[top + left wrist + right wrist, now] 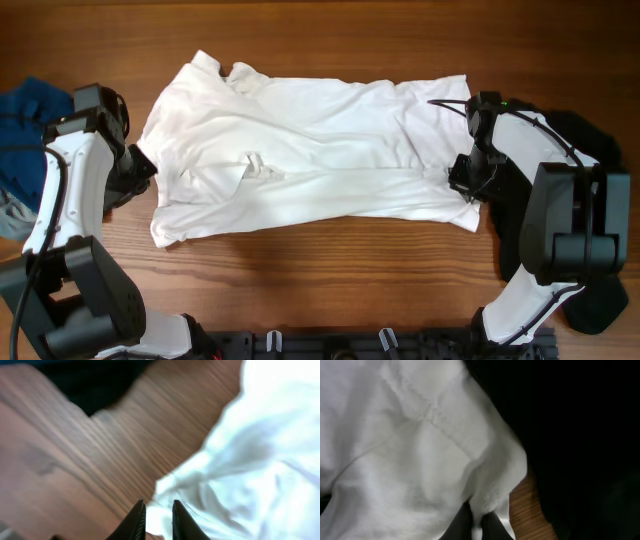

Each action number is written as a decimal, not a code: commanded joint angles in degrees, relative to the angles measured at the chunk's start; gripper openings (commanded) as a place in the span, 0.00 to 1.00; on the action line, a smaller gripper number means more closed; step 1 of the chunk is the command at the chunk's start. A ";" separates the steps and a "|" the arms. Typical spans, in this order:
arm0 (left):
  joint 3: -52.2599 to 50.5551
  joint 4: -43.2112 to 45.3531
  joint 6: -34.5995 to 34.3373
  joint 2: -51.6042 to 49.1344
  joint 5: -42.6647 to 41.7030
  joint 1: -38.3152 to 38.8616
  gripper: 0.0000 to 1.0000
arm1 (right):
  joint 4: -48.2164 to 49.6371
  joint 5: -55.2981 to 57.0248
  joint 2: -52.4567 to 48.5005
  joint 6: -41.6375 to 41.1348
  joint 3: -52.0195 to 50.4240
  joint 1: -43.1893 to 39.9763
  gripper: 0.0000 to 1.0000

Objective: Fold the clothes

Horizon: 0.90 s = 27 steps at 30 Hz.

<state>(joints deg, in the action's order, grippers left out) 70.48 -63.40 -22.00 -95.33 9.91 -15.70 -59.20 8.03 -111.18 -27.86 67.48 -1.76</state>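
A large white T-shirt (300, 150) lies spread and wrinkled across the wooden table, with a small raised fold near its middle. No neck tag or striped print shows. My left gripper (142, 168) is at the shirt's left edge. In the left wrist view its fingers (154, 517) are close together with the white fabric edge (240, 460) between them. My right gripper (466, 182) is at the shirt's right edge. In the right wrist view its fingers (476, 525) pinch a fold of the white fabric (410, 450).
A blue garment (30, 108) and a grey cloth (10, 215) lie at the table's left edge, behind my left arm. A black cloth (598, 140) lies at the right edge, dark in the right wrist view (580, 435). Bare wood (320, 270) runs along the front.
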 commanded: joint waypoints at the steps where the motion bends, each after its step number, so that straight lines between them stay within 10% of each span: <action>1: 0.83 0.66 3.85 0.83 -7.98 0.22 0.25 | -0.13 3.50 -1.38 -3.58 -2.67 -0.24 0.16; 12: 7.17 22.14 9.60 -0.57 -27.26 0.48 0.54 | 4.24 -5.27 16.68 11.37 4.17 -0.24 0.70; 27: 27.04 42.71 12.00 -29.38 -27.04 7.48 0.82 | 4.35 -14.62 20.28 15.85 4.94 -0.09 0.72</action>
<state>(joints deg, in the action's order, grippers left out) 96.05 -24.23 -11.31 -119.79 -16.45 -9.21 -54.59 -5.15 -91.66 -13.10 71.53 -1.98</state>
